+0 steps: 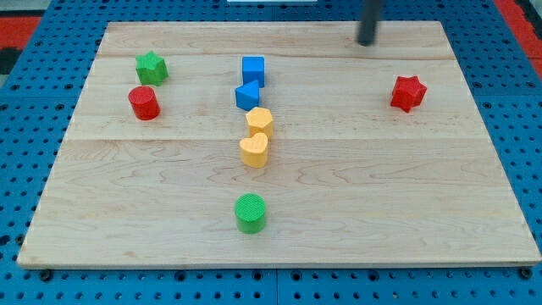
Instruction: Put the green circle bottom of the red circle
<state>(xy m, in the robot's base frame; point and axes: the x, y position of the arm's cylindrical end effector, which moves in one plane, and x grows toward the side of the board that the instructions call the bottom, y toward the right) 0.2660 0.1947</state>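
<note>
The green circle [250, 212] lies near the view's bottom, a little left of the middle. The red circle [144, 102] lies at the upper left, well up and to the left of the green circle. My tip [366, 41] is near the view's top, right of the middle, far from both circles and touching no block.
A green star [152, 68] sits just above the red circle. A blue cube [253, 69] and a blue triangle [247, 95] stand above a yellow hexagon [260, 119] and a yellow heart [254, 150]. A red star [407, 92] lies at the right. The wooden board [381, 212] rests on blue pegboard.
</note>
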